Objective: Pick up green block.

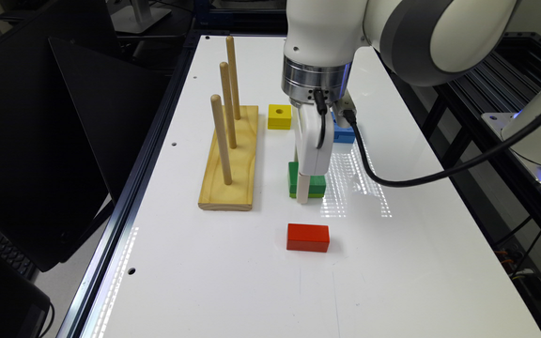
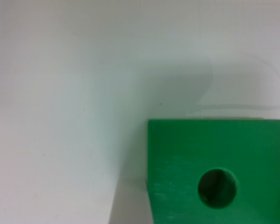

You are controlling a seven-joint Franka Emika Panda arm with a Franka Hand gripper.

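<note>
Green block (image 2: 186,163) lies flat, hole facing up.

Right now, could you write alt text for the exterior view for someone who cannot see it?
A white robot arm reaches down onto a green block on a white table. A red block, a yellow block and a wooden peg stand sit nearby.

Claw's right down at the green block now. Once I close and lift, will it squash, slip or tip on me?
The green block looks like solid painted wood with square edges, so it should stay rigid. Its faces look smooth, so it might slip under a light squeeze. It sits flat and low on the table, so tipping seems unlikely. The claw is down against its side.
</note>
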